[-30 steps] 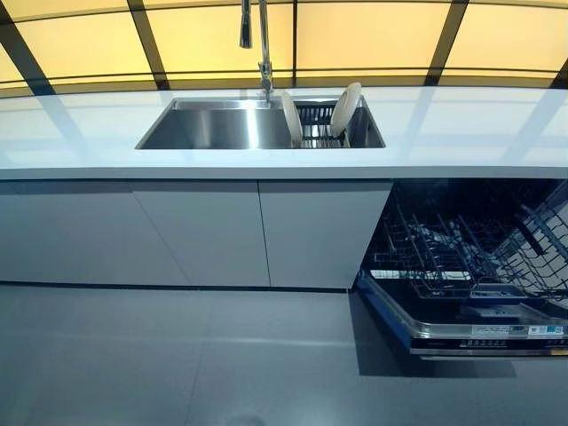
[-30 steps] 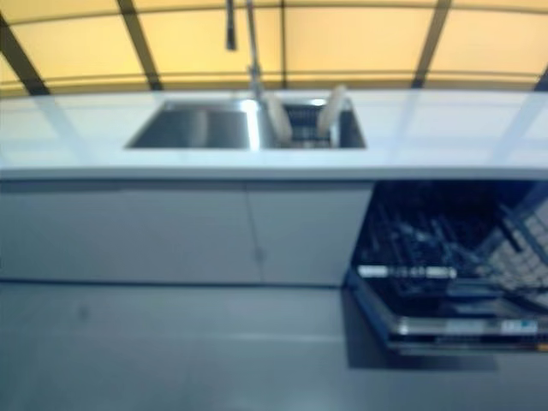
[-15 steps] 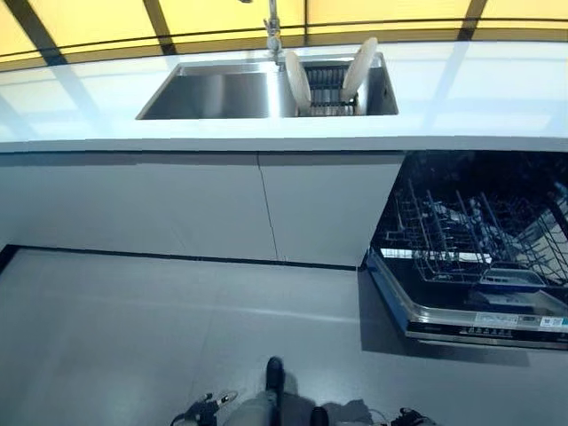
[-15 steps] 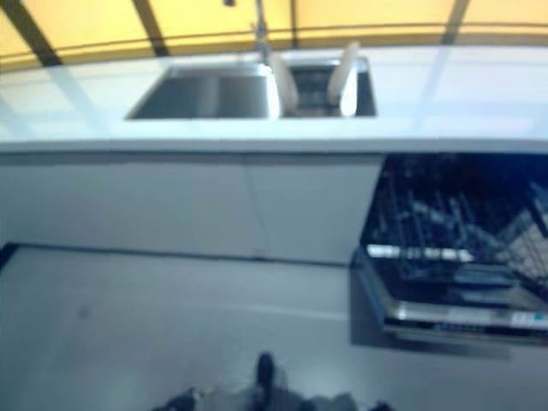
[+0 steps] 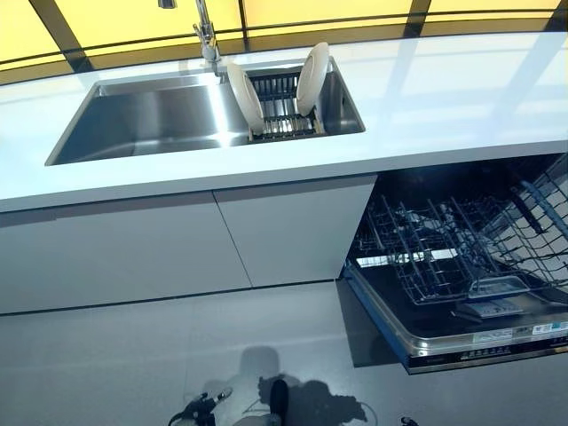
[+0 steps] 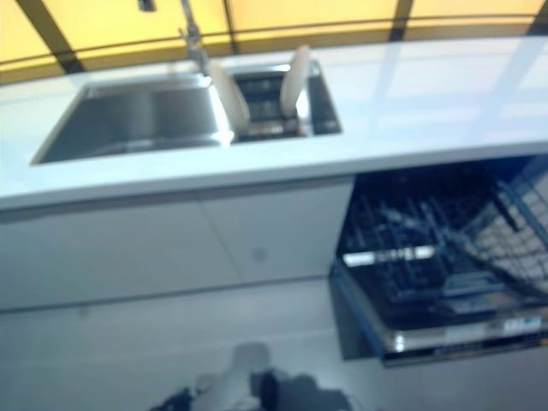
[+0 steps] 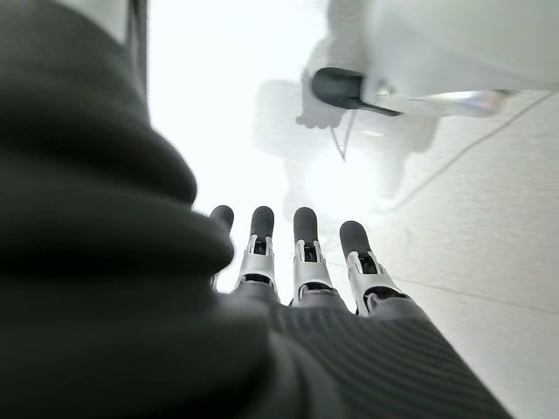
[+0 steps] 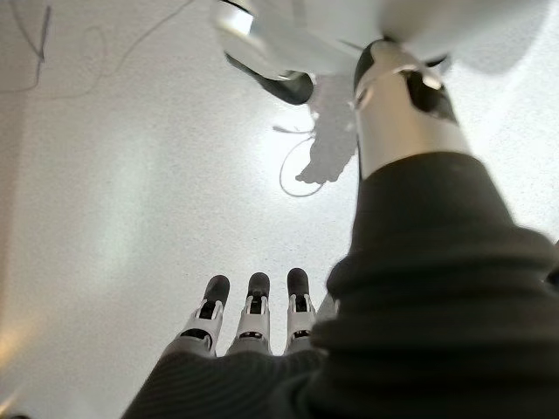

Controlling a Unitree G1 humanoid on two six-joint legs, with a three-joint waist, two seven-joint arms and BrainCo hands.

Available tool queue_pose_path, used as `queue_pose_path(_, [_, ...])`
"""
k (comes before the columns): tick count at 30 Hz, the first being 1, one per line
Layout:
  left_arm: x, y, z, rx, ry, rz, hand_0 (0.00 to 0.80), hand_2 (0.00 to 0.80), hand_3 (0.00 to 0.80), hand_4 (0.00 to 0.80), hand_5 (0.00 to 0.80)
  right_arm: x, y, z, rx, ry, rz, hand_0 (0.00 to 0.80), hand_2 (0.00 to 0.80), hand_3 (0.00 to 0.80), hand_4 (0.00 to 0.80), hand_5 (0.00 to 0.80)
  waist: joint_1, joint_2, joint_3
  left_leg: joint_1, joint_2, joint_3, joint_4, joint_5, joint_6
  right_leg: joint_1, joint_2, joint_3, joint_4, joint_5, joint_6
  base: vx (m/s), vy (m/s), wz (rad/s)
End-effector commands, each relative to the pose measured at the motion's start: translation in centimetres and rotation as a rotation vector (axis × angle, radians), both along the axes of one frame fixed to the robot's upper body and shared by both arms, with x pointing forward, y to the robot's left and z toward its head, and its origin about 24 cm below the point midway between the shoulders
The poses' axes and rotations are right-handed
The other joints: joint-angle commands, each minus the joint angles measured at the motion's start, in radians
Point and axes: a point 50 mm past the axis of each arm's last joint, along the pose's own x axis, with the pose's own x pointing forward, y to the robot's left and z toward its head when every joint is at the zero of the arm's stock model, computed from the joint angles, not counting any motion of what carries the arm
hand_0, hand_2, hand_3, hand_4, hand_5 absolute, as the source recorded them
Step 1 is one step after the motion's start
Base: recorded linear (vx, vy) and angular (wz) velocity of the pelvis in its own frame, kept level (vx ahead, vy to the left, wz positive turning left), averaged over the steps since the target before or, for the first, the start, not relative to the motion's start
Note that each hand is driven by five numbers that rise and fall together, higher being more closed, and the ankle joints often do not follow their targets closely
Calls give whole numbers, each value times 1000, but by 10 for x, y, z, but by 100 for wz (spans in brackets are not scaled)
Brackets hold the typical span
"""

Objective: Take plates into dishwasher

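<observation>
Two cream plates stand on edge in a dark rack (image 5: 277, 105) in the right part of the steel sink (image 5: 151, 111): one plate (image 5: 245, 98) at the rack's left, the other plate (image 5: 312, 78) at its right. Below the counter at the right the dishwasher (image 5: 461, 266) is open, its wire lower rack (image 5: 444, 257) pulled out over the lowered door. My left hand (image 7: 297, 253) shows in the left wrist view and at the bottom of both eye views, fingers straight over the floor, holding nothing. My right hand (image 8: 253, 323) shows in the right wrist view and just at the bottom edge of the left eye view, likewise straight and empty.
A white counter (image 5: 461, 98) runs across the view, with a tap (image 5: 206, 31) behind the sink. Flat grey cabinet fronts (image 5: 177, 248) stand under the sink. Grey floor (image 5: 133, 364) lies between me and the cabinets. The dishwasher door (image 5: 479, 342) juts out low at the right.
The whole picture has shifted: the camera has moved, so the sink and plates sit further left and the counter looks closer. Plates and dishwasher themselves have not moved.
</observation>
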Motion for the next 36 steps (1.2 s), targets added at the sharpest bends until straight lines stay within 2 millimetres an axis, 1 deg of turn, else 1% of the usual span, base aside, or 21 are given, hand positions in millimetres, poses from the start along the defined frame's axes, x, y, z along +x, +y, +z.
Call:
queue_pose_path(1, [-18,-23,-9,-50,47,35,0,0,0,0,0,-18,19,-6,57,14,-25,0,0,0,0,0,-12,36,-56,-128,29,23,157,-140,-8,42,-32,-20,8,99,24,194,90,7])
queue_pose_path(6, [-17,-23,-9,-40,61,-5,0,0,0,0,0,-18,21,-7,57,-15,-122,0,0,0,0,0,-13,37,-80,-92,1,30,175,-185,32,32,-63,-32,93,122,53,213,144,5])
queue_pose_path(9, [-15,-23,-8,-13,60,-29,0,0,0,0,0,-17,23,-6,45,-17,-140,0,0,0,0,0,-13,43,-97,-32,-39,8,125,-183,66,-25,-117,-39,257,254,67,257,236,7])
queue_pose_path(10, [-15,-23,-8,-12,61,-45,0,0,0,0,0,-16,24,-6,41,-20,-142,0,0,0,0,0,-16,48,-97,-8,-51,4,103,-182,77,-76,-148,-38,365,307,68,175,262,-2])
queue_pose_path(11, [-15,-23,-8,-11,63,-60,0,0,0,0,0,-15,24,-6,38,-30,-145,0,0,0,0,0,-20,55,-94,9,-61,5,86,-178,86,-157,-165,-22,488,331,64,128,223,-9])
queue_pose_path(12, [-14,-22,-8,-5,66,-79,0,0,0,0,0,-15,23,-5,39,-40,-149,0,0,0,0,0,-29,59,-92,21,-67,4,73,-172,90,-214,-154,0,570,329,55,104,158,-5])
queue_pose_path(13, [-13,-21,-8,3,70,-98,0,0,0,0,0,-14,25,-5,46,-50,-151,0,0,0,0,0,-40,68,-82,48,-64,2,57,-167,88,-275,-116,27,608,317,40,87,69,5])
queue_pose_path(14, [-13,-21,-7,5,71,-103,0,0,0,0,0,-14,25,-5,48,-52,-149,0,0,0,0,0,-43,71,-81,56,-60,-3,48,-161,84,-294,-97,28,600,297,33,119,0,18])
queue_pose_path(15, [-11,-18,-7,8,70,-113,0,0,0,0,0,-14,26,-5,50,-53,-133,0,0,0,0,0,-50,86,-77,84,-40,-12,15,-142,68,-320,-49,15,529,230,15,117,-61,23])
queue_pose_path(16, [-9,-17,-6,7,68,-117,0,0,0,0,0,-14,26,-6,51,-52,-113,0,0,0,0,0,-51,101,-76,102,-17,-7,-4,-126,54,-326,-20,3,409,197,9,154,-87,25])
queue_pose_path(17, [-8,-17,-6,3,68,-120,0,0,0,0,0,-14,26,-6,55,-51,-92,0,0,0,0,0,-49,111,-76,115,2,0,-16,-118,43,-318,5,-1,254,196,13,128,-86,12])
queue_pose_path(18, [-8,-17,-6,3,69,-122,0,0,0,0,0,-14,26,-6,60,-50,-85,0,0,0,0,0,-49,114,-72,127,10,1,-24,-120,39,-312,26,8,158,217,22,151,-132,0])
queue_pose_path(19, [-8,-17,-6,5,64,-124,0,0,0,0,0,-15,25,-7,69,-52,-72,0,0,0,0,0,-52,108,-74,137,9,6,-23,-131,36,-324,47,40,33,281,46,145,-147,-17])
queue_pose_path(20, [-8,-17,-6,9,59,-133,0,0,0,0,0,-15,24,-7,75,-53,-66,0,0,0,0,0,-57,99,-76,141,1,2,-6,-150,37,-347,67,78,-14,323,58,165,-164,-16])
queue_pose_path(21, [-6,-16,-5,15,53,-152,0,0,0,0,0,-16,22,-7,81,-52,-71,0,0,0,0,0,-61,92,-76,142,-2,-12,14,-170,41,-345,79,97,7,316,50,223,-171,-7])
queue_pose_path(22, [-5,-18,-5,23,54,-184,0,0,0,0,0,-16,19,-7,85,-39,-59,0,0,0,0,0,-62,82,-82,155,-1,-28,37,-186,42,-318,85,89,27,290,31,268,-193,18])
queue_pose_path(23, [-6,-20,-6,38,60,-218,0,0,0,0,0,-18,14,-7,90,-20,-47,0,0,0,0,0,-62,73,-87,163,0,-31,50,-199,44,-293,91,87,27,275,25,291,-219,37])
queue_pose_path(26, [-7,-14,-5,94,53,-256,0,0,0,0,0,-21,-1,-6,124,-10,-68,0,0,0,0,0,-43,36,-89,186,11,-30,55,-217,44,-220,88,61,-27,267,24,198,-191,48])
queue_pose_path(28, [-8,-7,-4,121,69,-279,0,0,0,0,0,-19,-9,-5,149,-9,-91,0,0,0,0,0,-26,16,-98,195,15,-32,30,-209,39,-183,84,49,-76,279,29,156,-127,29])
queue_pose_path(32, [-15,-1,-6,117,90,-308,0,0,0,0,0,-16,-16,-3,155,-2,-112,0,0,0,0,0,-12,8,-111,206,21,-19,-1,-205,41,-160,80,36,-98,276,31,140,-26,7])
queue_pose_path(36, [-21,3,-7,128,107,-323,0,0,0,0,0,-17,-15,-4,158,18,-119,0,0,0,0,0,-11,10,-109,220,26,-8,-18,-206,51,-160,81,28,-63,250,29,120,-6,-11])
